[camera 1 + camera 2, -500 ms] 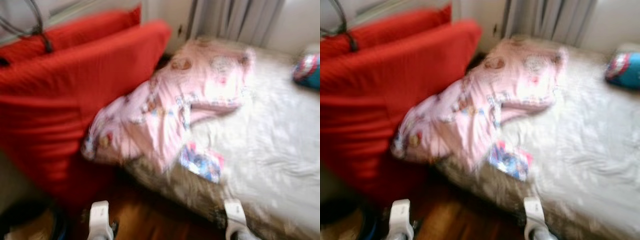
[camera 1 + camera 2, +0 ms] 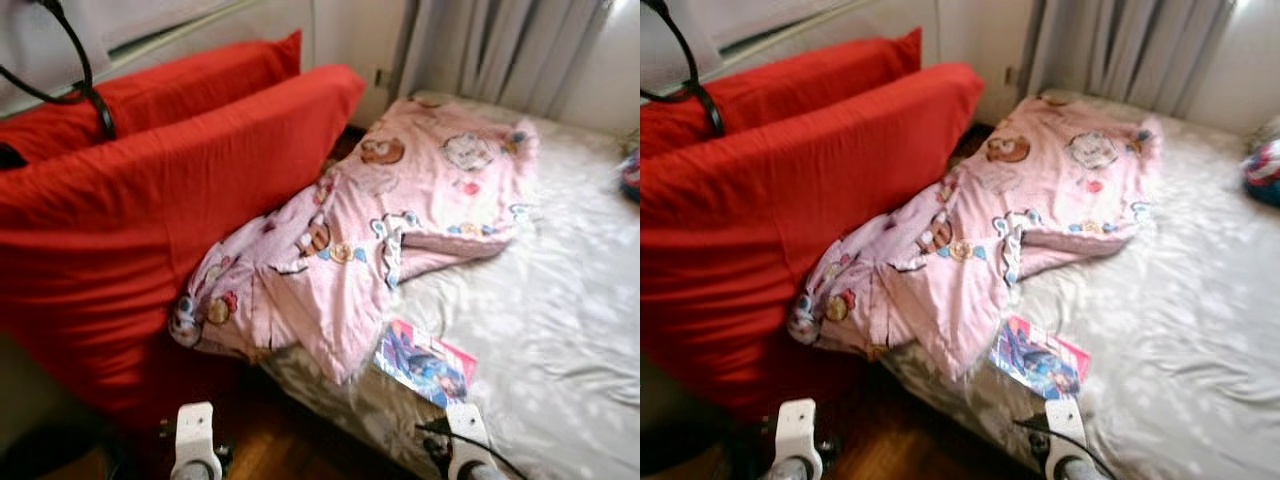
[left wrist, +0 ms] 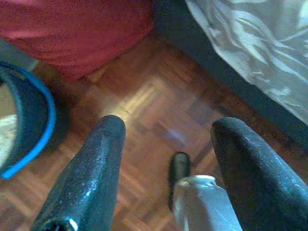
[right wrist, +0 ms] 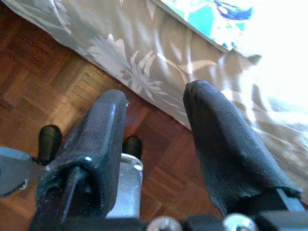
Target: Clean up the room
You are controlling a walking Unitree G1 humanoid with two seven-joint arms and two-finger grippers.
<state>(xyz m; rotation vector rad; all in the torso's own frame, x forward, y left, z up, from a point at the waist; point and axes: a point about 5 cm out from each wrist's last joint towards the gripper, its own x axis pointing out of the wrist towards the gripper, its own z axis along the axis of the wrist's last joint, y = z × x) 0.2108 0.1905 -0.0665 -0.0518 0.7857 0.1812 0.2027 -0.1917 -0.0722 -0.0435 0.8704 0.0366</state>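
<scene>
As the robot stood at the foot corner of the bed [image 2: 560, 300], both arms hung low and neither end effector had yet taken hold of anything, so the tidying looked to be at its approach stage. The bed, dressed in a pale patterned sheet, ran from the grey curtains [image 2: 500, 45] toward the camera. Against its left side leaned two large red cushions [image 2: 150, 210], one behind the other, with a black cable [image 2: 85, 85] looping over them. A rumpled pink blanket [image 2: 400, 210] printed with cartoon figures sprawled from the head of the mattress, across the sheet and over the edge, one end bunched against the front cushion. A colourful booklet [image 2: 425, 362] lay flat on the sheet just beside the blanket's lower fold, close to the bed's edge. In the left wrist view the left end effector [image 3: 166, 144] hung wide apart and empty over the parquet floor [image 3: 154, 106], near a dark round bin with a blue rim [image 3: 29, 125]. The right end effector [image 4: 156, 110] likewise stood parted and empty above the floor, just off the overhanging sheet. The booklet seemed the nearest loose item; reaching it would probably call for raising the right arm over the mattress edge and closing on its thin spine, while the blanket would need both arms.
</scene>
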